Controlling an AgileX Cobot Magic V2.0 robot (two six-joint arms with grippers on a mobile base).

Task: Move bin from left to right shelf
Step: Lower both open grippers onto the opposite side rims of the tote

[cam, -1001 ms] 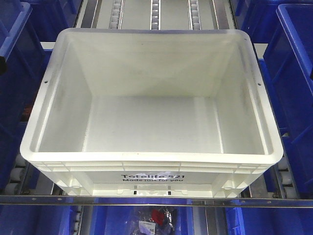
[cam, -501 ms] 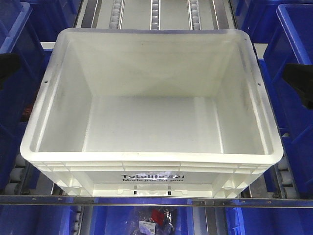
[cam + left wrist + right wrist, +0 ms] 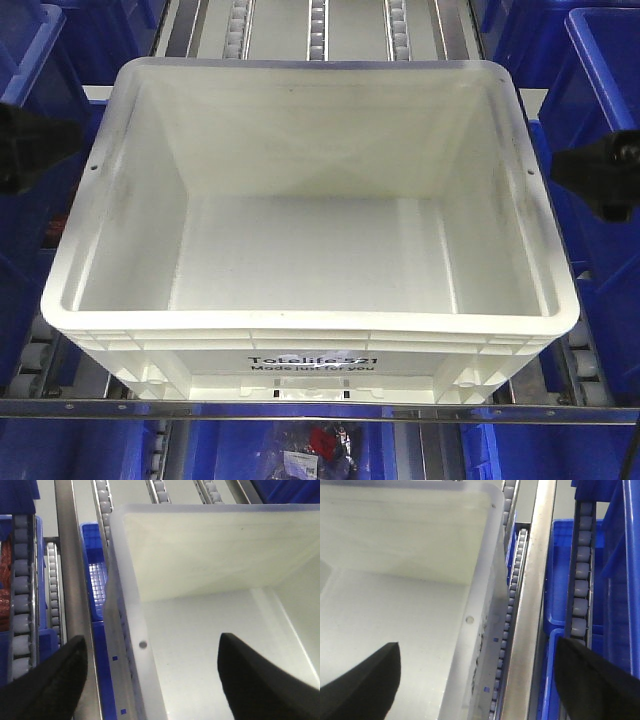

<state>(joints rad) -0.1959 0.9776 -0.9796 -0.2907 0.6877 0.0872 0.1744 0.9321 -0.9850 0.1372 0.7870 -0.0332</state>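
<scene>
The white bin [image 3: 310, 250], printed "Totelife 521", stands empty on a grey roller rack [image 3: 318, 25] behind a shiny steel front rail [image 3: 100, 407]. I cannot tell whether this is the left or the right shelf. My left gripper [image 3: 45, 148] is beside the bin's left rim and my right gripper [image 3: 590, 170] beside its right rim. In the left wrist view the left gripper [image 3: 151, 639] is open, its fingers [image 3: 55, 680] straddling the bin's left wall [image 3: 130, 605] without touching. In the right wrist view the right gripper [image 3: 477, 645] is open astride the right wall [image 3: 480, 580].
Blue plastic bins stand close on both sides [image 3: 30, 60] [image 3: 605, 90] and on the level below [image 3: 90, 450]. Steel rails run beside the bin [image 3: 72, 580] [image 3: 532, 580]. A blue bin below the front rail holds small packed items [image 3: 315, 450].
Both grippers have come into the front view from the left and right edges and moved inward toward the bin's side rims. The bin has not moved.
</scene>
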